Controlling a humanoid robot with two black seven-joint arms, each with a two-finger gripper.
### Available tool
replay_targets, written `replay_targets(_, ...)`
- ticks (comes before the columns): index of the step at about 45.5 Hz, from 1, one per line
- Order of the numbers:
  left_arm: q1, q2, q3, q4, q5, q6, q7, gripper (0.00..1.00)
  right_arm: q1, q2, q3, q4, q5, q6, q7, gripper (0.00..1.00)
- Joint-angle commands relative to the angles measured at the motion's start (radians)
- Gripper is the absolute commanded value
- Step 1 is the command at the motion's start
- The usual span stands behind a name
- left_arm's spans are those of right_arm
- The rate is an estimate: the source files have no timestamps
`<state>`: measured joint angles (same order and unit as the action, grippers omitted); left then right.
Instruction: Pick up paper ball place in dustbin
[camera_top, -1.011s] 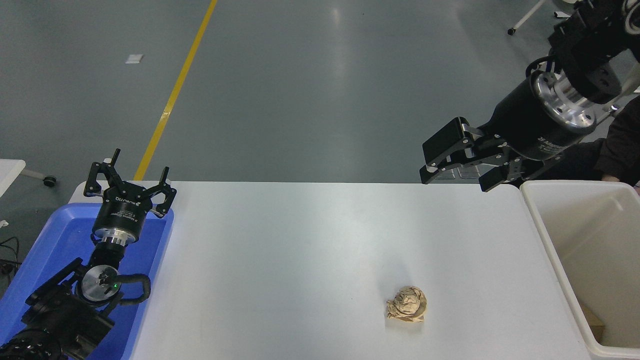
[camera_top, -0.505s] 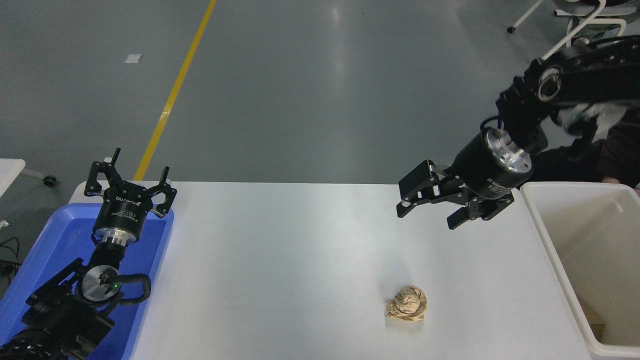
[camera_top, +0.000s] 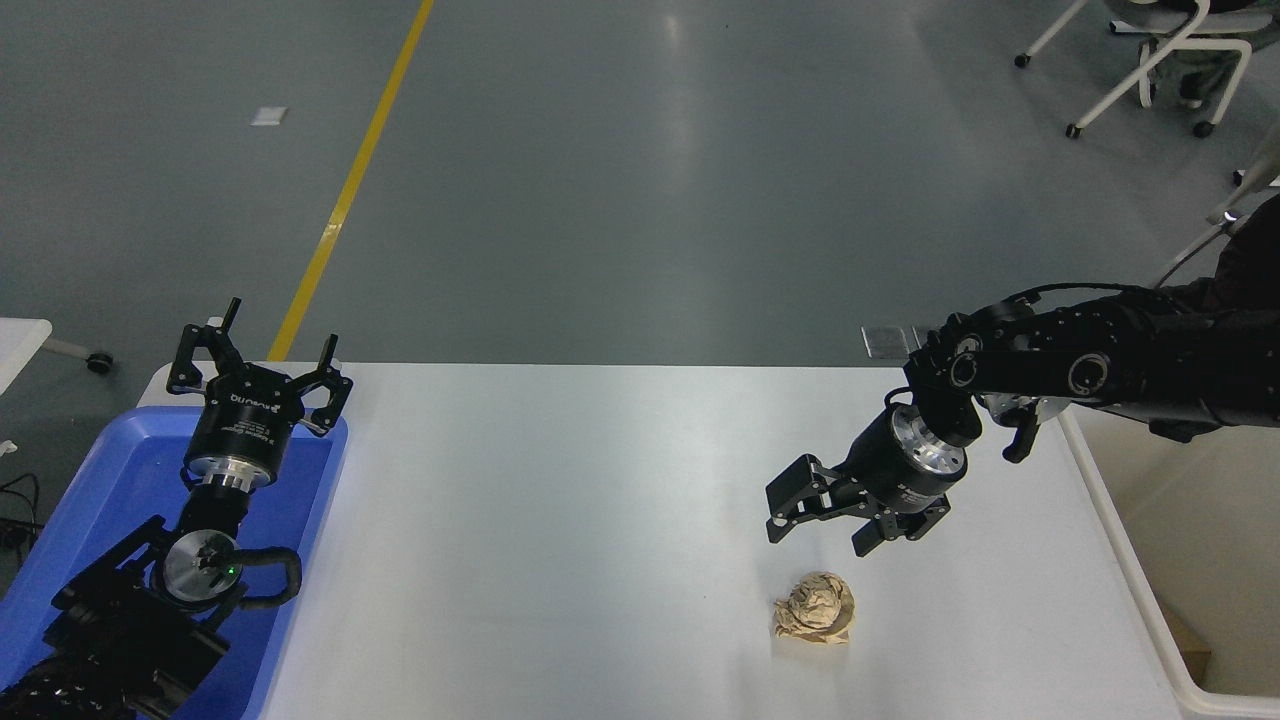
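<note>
The tan-brown paper ball (camera_top: 814, 608) lies on the white table (camera_top: 560, 520), near the front and right of the middle. My right gripper (camera_top: 820, 535) is open and empty, its fingers pointing down and left, just above and behind the ball without touching it. The off-white dustbin (camera_top: 1130, 590) stands at the table's right end, partly hidden by the right arm. My left gripper (camera_top: 258, 368) is open and parked at the lower left, over the blue tray.
A shallow blue tray (camera_top: 120, 470) sits at the table's left end under the left arm. A brown piece (camera_top: 1188, 640) lies in the dustbin's bottom. A white chair (camera_top: 1150, 60) stands on the grey floor beyond.
My right arm has swung down and left from high over the table's far right corner, bringing the open gripper close above the paper ball. The ball and the left arm have not moved.
</note>
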<state>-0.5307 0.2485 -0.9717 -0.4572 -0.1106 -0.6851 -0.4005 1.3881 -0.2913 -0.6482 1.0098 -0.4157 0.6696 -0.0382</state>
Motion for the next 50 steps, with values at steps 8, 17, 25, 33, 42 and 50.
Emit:
replay_targets(8, 0.000, 0.000, -0.001, 0.000, 0.000, -0.001, 0.000, 1.00, -0.169, 0.066, 0.059, -0.117, -0.095, -0.051, -0.002, 1.00)
replay_targets(17, 0.000, 0.000, -0.001, 0.000, 0.000, -0.001, 0.000, 1.00, -0.230, 0.121, 0.071, -0.183, -0.095, -0.076, -0.002, 1.00)
replay_targets(25, 0.000, 0.000, -0.001, 0.000, 0.000, -0.001, 0.000, 1.00, -0.265, 0.132, 0.071, -0.218, -0.103, -0.099, 0.000, 1.00)
replay_targets(33, 0.000, 0.000, -0.001, 0.000, 0.000, -0.001, 0.000, 1.00, -0.271, 0.129, 0.071, -0.240, -0.130, -0.125, 0.009, 0.90)
replay_targets(42, 0.000, 0.000, 0.001, 0.000, 0.000, -0.001, 0.000, 1.00, -0.248, 0.121, 0.062, -0.231, -0.146, -0.120, 0.014, 0.00)
replay_targets(50, 0.000, 0.000, 0.001, 0.000, 0.000, -0.001, 0.000, 1.00, -0.198, 0.084, 0.053, -0.198, -0.150, -0.114, 0.012, 0.00)
